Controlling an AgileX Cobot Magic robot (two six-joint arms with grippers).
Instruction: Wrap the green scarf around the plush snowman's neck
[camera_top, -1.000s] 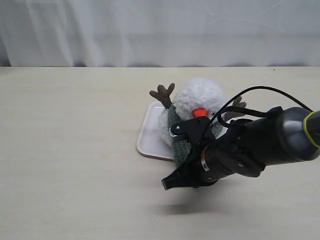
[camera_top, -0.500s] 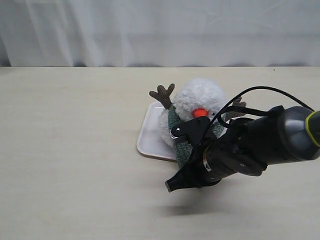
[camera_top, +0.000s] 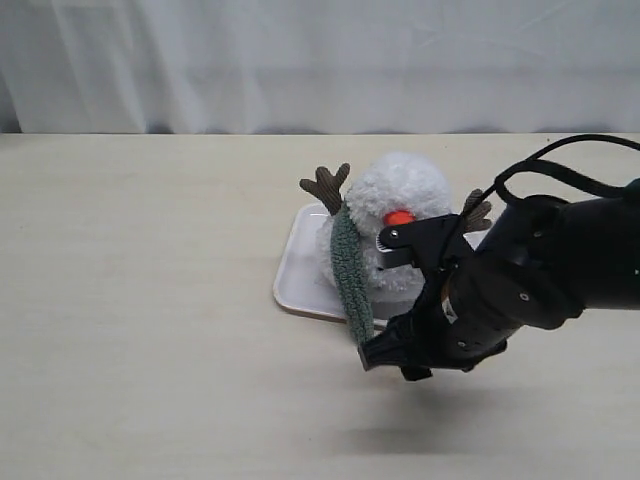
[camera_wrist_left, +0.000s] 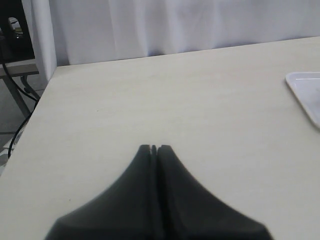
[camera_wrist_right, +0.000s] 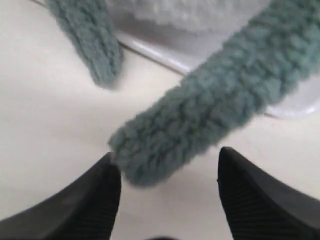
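Exterior view: the snowman (camera_top: 400, 195) sits on a white tray (camera_top: 298, 272) on the pale bench (camera_top: 150, 300). A white curtain (camera_top: 320, 60) hangs at the back. The snowman has an orange nose (camera_top: 399, 217) and a brown twig arm (camera_top: 325, 187) sticking up at the left. The other twig arm peeks out at the right, by the black arm. The scarf (camera_top: 352, 275) hangs down the left side of the snowman. It starts where the head meets the body, goes down over the edge of the tray, and ends on the bench. The right gripper (camera_top: 372, 357) is low, just in front of the tray, and its tips are near the bottom of that scarf end. The big black arm hides much of the snowman's body. In the right wrist view the right gripper's (camera_wrist_right: 167, 157) jaws are wide apart. A fuzzy green scarf end (camera_wrist_right: 200, 110) is in the air above the bench between them, running slantwise from the tray. The jaws do not squeeze it. The other scarf end (camera_wrist_right: 90, 40) lies off to one side, apart from the first. In the left wrist view the left gripper (camera_wrist_left: 154, 148) has its jaws pressed together with nothing in them. It is over bare bench, and only a corner of the tray (camera_wrist_left: 305, 92) shows at the side.
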